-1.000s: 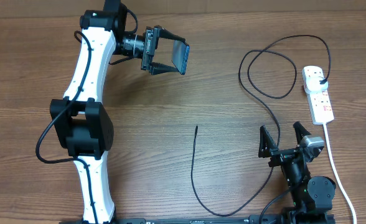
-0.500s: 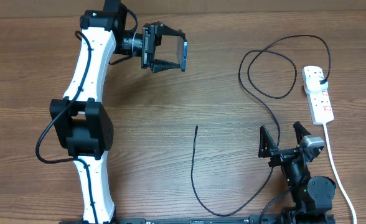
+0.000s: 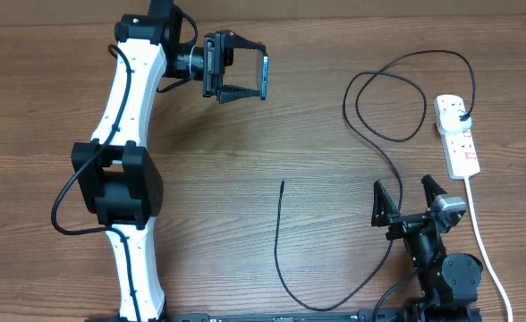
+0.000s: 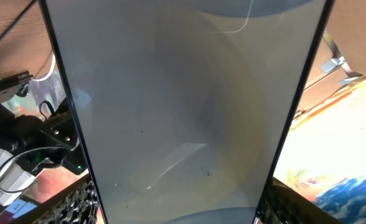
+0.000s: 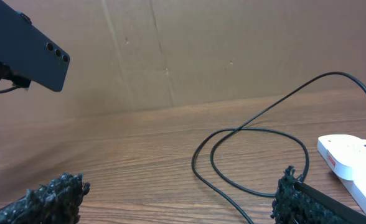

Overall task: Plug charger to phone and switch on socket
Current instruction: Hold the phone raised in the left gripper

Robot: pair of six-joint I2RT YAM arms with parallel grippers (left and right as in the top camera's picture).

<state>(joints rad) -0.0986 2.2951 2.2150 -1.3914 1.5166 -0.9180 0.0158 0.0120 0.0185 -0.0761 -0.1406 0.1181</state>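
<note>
1 phone [image 4: 183, 112], edge-on, pinched across its width by left claw [image 3: 263, 73]; right claw [image 3: 402, 186] spread.

Overhead camera looks straight down on the whole worktop [image 3: 245, 152]; left wrist camera sits close against the phone [image 4: 183, 112], which fills its frame; right wrist camera, low and level, shares charger [image 5: 258, 134] and socket [image 5: 351, 155] with overhead.
</note>
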